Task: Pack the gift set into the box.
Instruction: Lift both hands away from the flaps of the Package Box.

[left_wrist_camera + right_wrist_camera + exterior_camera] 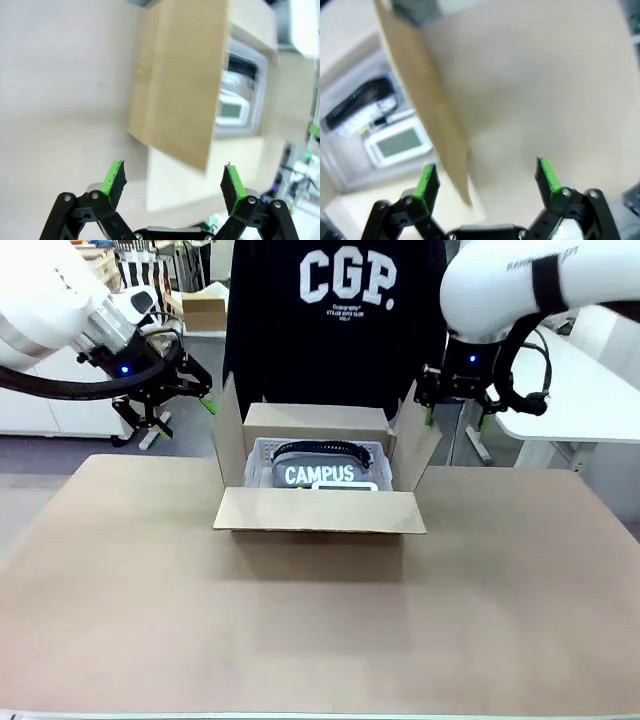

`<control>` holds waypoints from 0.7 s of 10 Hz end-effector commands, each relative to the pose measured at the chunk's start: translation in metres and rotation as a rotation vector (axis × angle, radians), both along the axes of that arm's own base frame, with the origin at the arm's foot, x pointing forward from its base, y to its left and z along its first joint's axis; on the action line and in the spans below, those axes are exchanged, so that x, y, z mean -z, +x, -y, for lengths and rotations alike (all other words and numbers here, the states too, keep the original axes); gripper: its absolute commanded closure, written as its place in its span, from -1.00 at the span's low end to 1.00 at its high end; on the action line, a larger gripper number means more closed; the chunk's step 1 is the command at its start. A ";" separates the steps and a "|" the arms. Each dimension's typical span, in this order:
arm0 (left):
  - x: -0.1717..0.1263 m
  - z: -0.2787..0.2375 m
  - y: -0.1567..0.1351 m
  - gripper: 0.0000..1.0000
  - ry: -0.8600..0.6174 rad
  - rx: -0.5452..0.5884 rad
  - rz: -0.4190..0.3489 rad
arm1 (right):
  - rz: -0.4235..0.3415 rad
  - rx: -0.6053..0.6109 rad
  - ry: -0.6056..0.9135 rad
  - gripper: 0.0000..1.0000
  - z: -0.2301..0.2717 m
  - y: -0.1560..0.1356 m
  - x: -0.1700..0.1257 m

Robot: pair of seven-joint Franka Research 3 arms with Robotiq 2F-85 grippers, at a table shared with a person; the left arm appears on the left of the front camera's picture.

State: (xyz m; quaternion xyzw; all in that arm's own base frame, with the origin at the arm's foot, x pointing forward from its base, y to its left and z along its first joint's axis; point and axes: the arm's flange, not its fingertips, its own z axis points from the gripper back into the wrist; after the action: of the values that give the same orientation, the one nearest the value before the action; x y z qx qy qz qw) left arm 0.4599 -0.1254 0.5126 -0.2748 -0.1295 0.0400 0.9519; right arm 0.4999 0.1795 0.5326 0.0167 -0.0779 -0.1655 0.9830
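Looking across the bench (300,630), I count one box (320,512) in the middle, near one person (335,330) in a dark top. All four of its flaps stand open. The gift set (320,474) lies inside: one grey tray (262,455), one dark thing that says CAMPUS, and one small white gadget (400,145). I have two tools. The left tool (172,182) hangs by the left flap, spread wide and empty. The right tool (487,180) hangs by the right flap, spread wide and empty too.

Left pincer (174,181) and right pincer (486,179) both hover aloft, each gaping wide, holding nothing.
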 end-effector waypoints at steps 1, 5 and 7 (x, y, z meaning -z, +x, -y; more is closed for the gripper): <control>-0.018 -0.024 -0.067 -1.00 -0.187 0.206 0.039 | -0.046 -0.068 0.276 -1.00 0.037 -0.064 -0.030; -0.007 -0.078 -0.113 -1.00 -0.633 0.474 0.072 | 0.058 -0.088 0.787 -1.00 0.114 -0.163 -0.029; -0.001 -0.130 -0.107 -1.00 -0.794 0.274 0.030 | 0.121 0.017 0.937 -1.00 0.168 -0.173 -0.009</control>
State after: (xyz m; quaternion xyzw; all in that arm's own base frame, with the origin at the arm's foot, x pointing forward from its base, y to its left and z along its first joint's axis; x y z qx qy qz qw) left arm 0.3365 -0.0102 0.5165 -0.6142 -0.0884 -0.1135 0.7759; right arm 0.3246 0.0307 0.5556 0.4400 -0.0378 -0.1857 0.8778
